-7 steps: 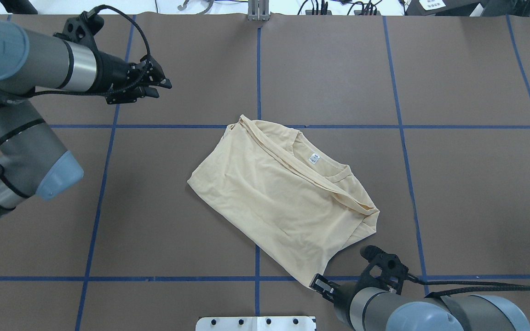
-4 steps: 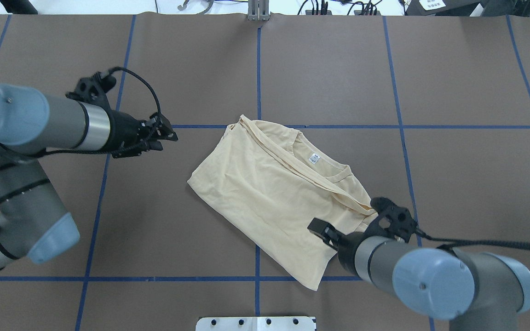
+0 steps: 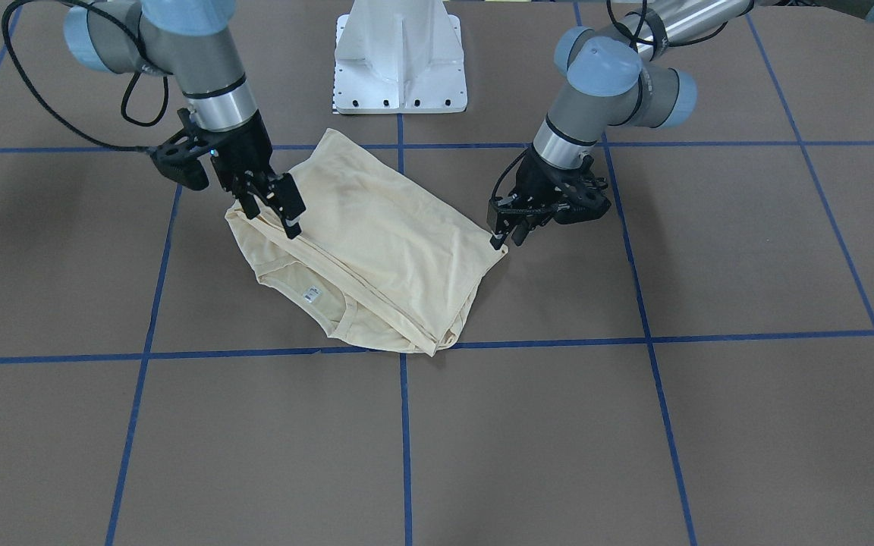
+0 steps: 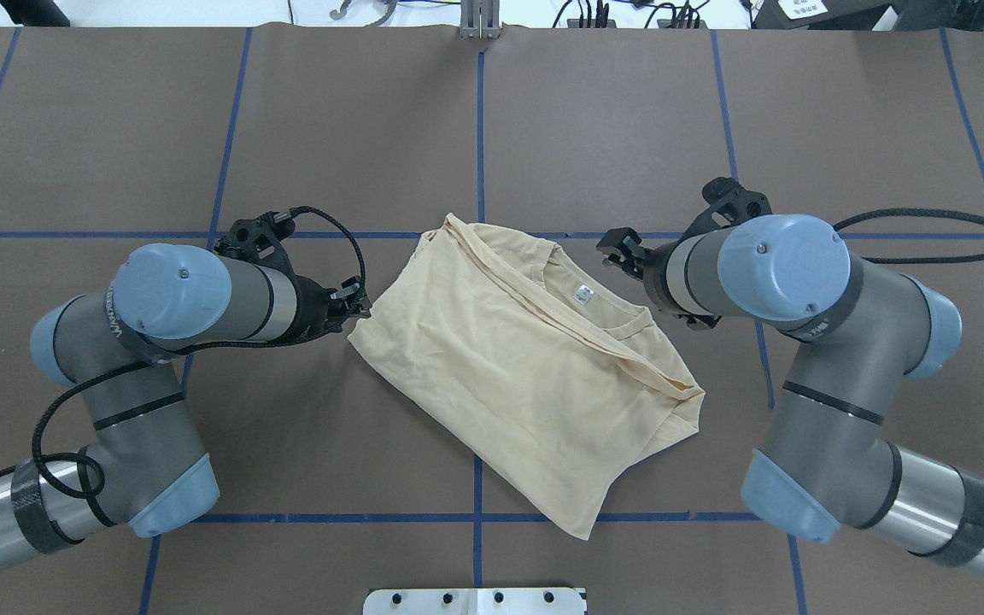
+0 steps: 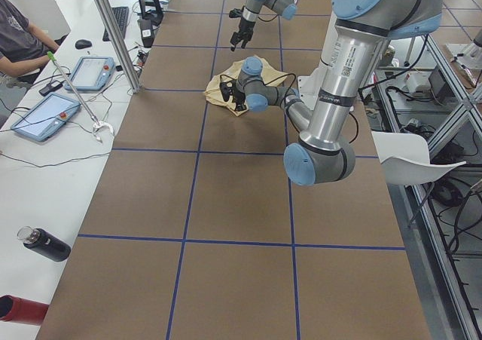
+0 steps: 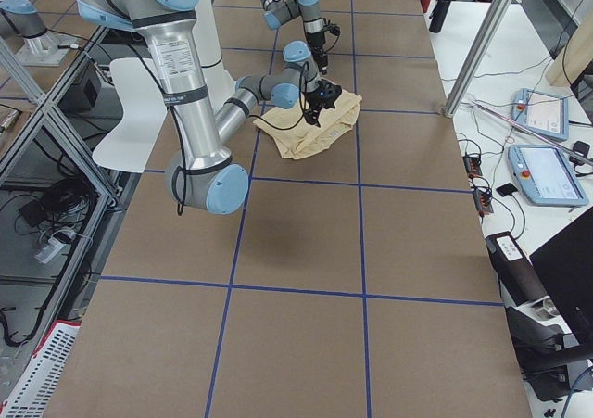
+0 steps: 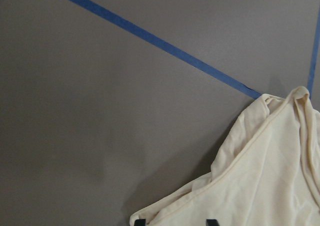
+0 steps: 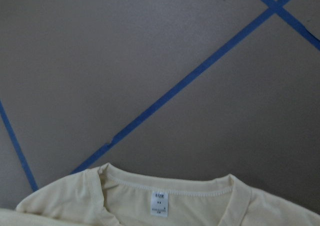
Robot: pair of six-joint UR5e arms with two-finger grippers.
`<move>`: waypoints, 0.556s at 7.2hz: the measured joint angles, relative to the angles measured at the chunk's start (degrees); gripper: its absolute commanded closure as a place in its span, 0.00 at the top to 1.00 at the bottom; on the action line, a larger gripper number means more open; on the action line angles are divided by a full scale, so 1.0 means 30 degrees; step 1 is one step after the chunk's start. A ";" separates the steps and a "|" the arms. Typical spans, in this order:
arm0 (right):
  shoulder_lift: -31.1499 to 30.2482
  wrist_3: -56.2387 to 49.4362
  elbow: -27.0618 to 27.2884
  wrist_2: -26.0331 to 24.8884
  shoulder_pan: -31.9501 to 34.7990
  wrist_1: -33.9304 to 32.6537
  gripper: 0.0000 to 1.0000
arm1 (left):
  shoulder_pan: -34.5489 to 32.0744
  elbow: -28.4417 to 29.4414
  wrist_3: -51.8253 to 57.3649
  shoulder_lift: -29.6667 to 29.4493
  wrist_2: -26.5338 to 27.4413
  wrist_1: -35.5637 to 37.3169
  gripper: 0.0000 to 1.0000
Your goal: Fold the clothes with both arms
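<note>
Brown-matted table (image 4: 330, 128), ruled into large squares by blue tape lines (image 4: 479, 128). White pedestal base (image 3: 400, 57) at the robot's edge, centre.

Item 1: pale cream-yellow T-shirt (image 4: 509, 376). Folded into a rough four-sided bundle, flat on the mat near the table's middle. Set askew to the grid, lying across the central tape line, just ahead of the base. Neckline turned up on the side away from the robot, small white neck label (image 4: 582, 295) showing inside it. Folded edges stacked in layers along that collar side. Loose wrinkles across the plain upper face.

Item 2: left gripper (image 4: 355, 306). Low at the bundle's corner on the robot's left. Fingers apart, released, gripping nothing. In the left wrist view, two black fingertips (image 7: 140, 221) seen either side of the corner's hem. Carried by left arm (image 4: 172, 295), bent in from the table's left side.

Item 3: right gripper (image 3: 274, 214). At the collar-side end of the bundle on the robot's right, pointed downward. Fingers spread, not clenched, nothing between them. Contact with the cloth: cannot tell. In the right wrist view, neckline and label at the lower edge, bare mat and tape beyond. Carried by right arm (image 4: 782, 269), folded at the elbow.

Surroundings: white bench along the far side, with seated operator (image 5: 16, 35), control tablets (image 5: 47, 117) and black bottle (image 5: 44, 244).
</note>
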 measured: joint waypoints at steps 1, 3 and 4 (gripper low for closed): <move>0.0331 -0.0344 -0.0754 0.0142 0.0328 0.0030 1.00 | 0.0231 0.0283 -0.0012 -0.0063 0.0270 -0.0014 0.49; 0.0551 -0.0533 -0.1306 0.0225 0.0495 0.0046 1.00 | 0.0465 0.0556 -0.0022 -0.0132 0.0529 -0.0001 0.48; 0.0571 -0.0547 -0.1355 0.0232 0.0501 0.0055 1.00 | 0.0506 0.0637 -0.0023 -0.0133 0.0549 0.0017 0.47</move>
